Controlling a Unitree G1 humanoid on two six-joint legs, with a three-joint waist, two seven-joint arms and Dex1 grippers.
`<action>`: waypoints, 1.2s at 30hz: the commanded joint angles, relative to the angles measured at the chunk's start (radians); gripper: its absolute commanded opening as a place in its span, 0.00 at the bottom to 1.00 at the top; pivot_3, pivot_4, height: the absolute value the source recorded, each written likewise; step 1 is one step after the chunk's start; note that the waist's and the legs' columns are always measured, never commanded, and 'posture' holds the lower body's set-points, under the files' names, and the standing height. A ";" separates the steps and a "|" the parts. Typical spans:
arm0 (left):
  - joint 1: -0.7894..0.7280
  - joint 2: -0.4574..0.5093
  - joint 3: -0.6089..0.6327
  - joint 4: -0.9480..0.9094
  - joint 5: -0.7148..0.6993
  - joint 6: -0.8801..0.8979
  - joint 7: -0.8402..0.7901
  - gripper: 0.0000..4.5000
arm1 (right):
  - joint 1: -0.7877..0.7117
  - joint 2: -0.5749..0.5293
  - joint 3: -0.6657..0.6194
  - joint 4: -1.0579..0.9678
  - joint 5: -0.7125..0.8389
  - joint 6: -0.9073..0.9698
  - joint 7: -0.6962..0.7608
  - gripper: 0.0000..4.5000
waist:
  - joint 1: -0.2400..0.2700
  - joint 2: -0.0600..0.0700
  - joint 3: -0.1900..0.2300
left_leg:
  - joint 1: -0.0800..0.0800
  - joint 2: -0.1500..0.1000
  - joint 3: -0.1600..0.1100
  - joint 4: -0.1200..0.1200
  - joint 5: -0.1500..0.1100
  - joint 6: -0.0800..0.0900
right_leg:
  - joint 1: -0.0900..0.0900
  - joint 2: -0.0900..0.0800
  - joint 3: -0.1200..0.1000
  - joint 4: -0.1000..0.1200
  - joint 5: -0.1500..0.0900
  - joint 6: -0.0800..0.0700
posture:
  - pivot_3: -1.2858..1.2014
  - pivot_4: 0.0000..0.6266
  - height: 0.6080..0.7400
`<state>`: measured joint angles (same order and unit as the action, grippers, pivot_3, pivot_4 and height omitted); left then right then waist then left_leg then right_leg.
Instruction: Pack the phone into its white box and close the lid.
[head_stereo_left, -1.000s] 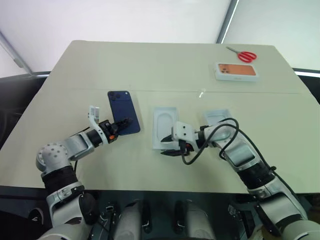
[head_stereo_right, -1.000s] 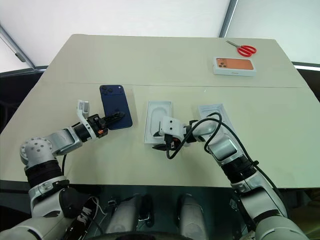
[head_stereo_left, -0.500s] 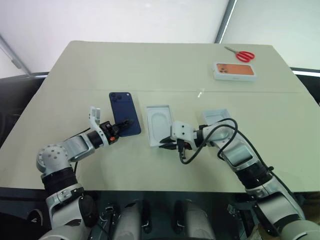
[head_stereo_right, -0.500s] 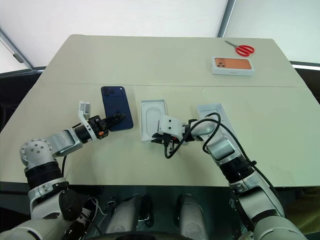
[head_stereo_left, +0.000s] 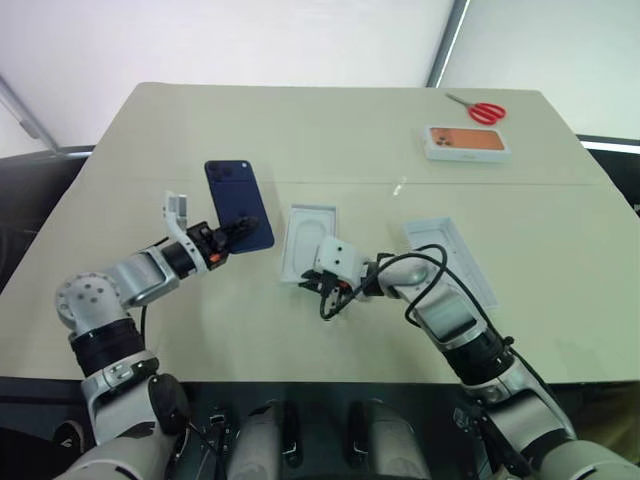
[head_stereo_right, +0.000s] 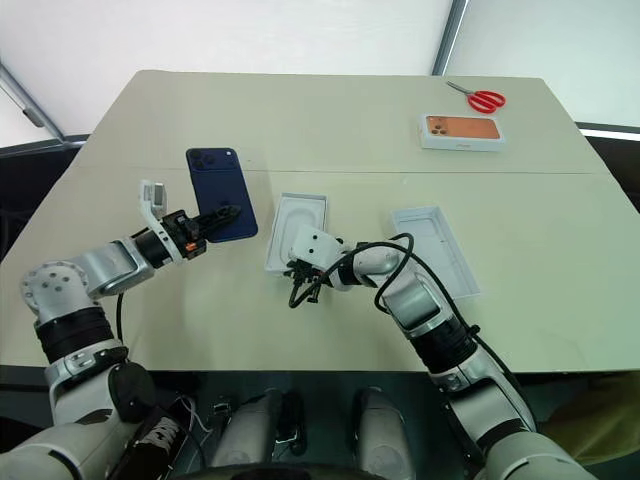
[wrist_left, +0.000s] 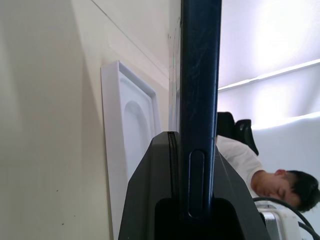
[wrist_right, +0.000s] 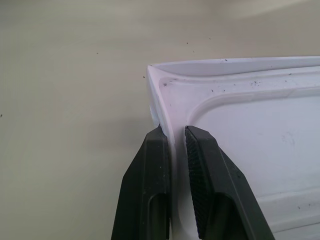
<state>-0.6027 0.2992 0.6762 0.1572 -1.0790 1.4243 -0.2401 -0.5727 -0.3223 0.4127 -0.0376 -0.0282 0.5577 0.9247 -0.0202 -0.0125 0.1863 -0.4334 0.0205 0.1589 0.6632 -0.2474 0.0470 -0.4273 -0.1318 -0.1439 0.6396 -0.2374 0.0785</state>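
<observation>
My left gripper (head_stereo_left: 232, 238) is shut on the lower end of the dark blue phone (head_stereo_left: 238, 205) and holds it tilted up above the table, left of the white box (head_stereo_left: 290, 245). In the left wrist view the phone (wrist_left: 200, 75) stands edge-on between the fingers. The box holds a white insert with an oval recess (head_stereo_left: 312, 238). My right gripper (head_stereo_left: 312, 283) is shut on the box's near corner. In the right wrist view the two fingertips (wrist_right: 160, 137) pinch its thin rim (wrist_right: 225, 65). The lid (head_stereo_left: 450, 262) lies inner face up to the right, beyond my right forearm.
A white box with an orange phone picture (head_stereo_left: 467, 142) and red scissors (head_stereo_left: 485, 110) lie at the table's far right corner. A person (wrist_left: 280, 185) shows in the left wrist view's background. The table's near edge runs under both arms.
My right gripper closed on the white box's near corner and dragged it left, toward the phone and away from the lid. My left gripper lifted the phone a little.
</observation>
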 joint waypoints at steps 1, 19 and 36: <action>-0.013 -0.003 -0.004 -0.024 -0.045 -0.011 0.000 0.00 | 0.003 -0.002 0.013 0.007 0.033 0.049 0.026 0.33 | 0.001 0.000 0.000 | 0.000 0.000 0.000 0.000 0.000 0.000 | 0.000 0.000 0.000 0.000 0.000 0.000 | 0.52 0.24 0.98; -0.003 -0.064 -0.069 -0.040 -0.103 0.063 0.052 0.00 | -0.103 -0.084 -0.135 -0.061 0.208 0.106 0.098 0.64 | 0.007 -0.001 0.001 | -0.001 -0.001 0.000 0.000 0.000 0.000 | -0.001 0.000 0.000 0.000 0.000 0.000 | 0.52 0.24 0.98; -0.090 -0.021 -0.347 0.143 0.063 0.002 -0.155 0.00 | -0.070 -0.329 -0.257 0.121 0.190 -0.047 0.111 0.64 | 0.007 -0.001 0.002 | -0.005 0.002 -0.001 0.001 0.002 0.003 | -0.001 0.004 -0.003 -0.005 0.000 0.000 | 0.52 0.24 0.98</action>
<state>-0.6683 0.2677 0.3300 0.3069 -1.0122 1.4413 -0.3593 -0.6439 -0.6428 0.1788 0.1193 0.1579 0.5222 1.0420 -0.0134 -0.0136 0.1879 -0.4386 0.0227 0.1581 0.6637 -0.2454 0.0504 -0.4283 -0.1276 -0.1465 0.6343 -0.2369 0.0784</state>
